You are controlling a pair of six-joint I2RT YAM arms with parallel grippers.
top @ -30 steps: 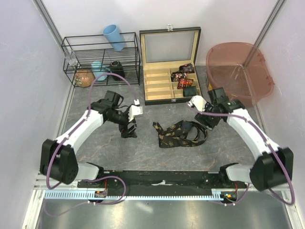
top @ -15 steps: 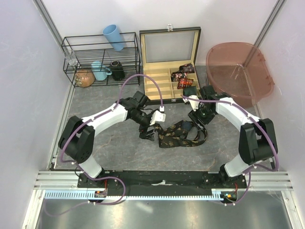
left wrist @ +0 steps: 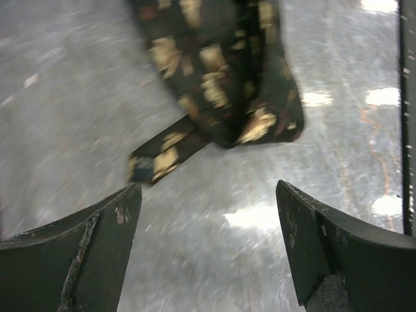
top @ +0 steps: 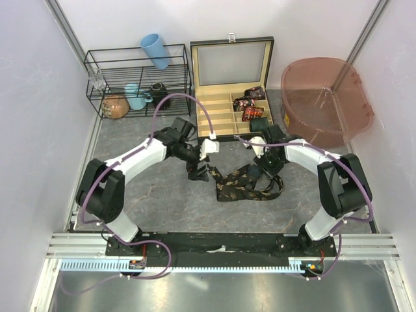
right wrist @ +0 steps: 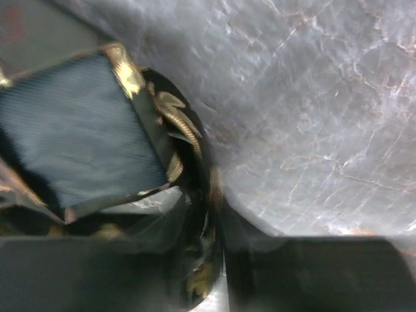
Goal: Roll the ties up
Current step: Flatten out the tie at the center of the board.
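A dark tie [top: 239,185] with tan prints lies crumpled in the middle of the table. My left gripper [top: 197,171] hovers open just left of its pointed end; in the left wrist view the tie [left wrist: 221,78] lies ahead of the open gripper [left wrist: 208,195], with bare table between the fingers. My right gripper [top: 261,170] is down on the tie's right part. Seen from the right wrist, the gripper [right wrist: 218,253] is shut on a fold of the tie [right wrist: 84,136], whose blue-grey lining shows. Several rolled ties [top: 250,104] sit in the wooden box [top: 214,127].
The open box stands at the back centre. A wire rack [top: 91,91] at the back left holds a blue cup [top: 156,51], a black mug [top: 159,95] and a brown pot. A pink tub [top: 354,97] stands at the back right.
Both arms swung inward to the tie. The right gripper came down and shut on the fabric. The left gripper stayed open and moved to the tie's left end.
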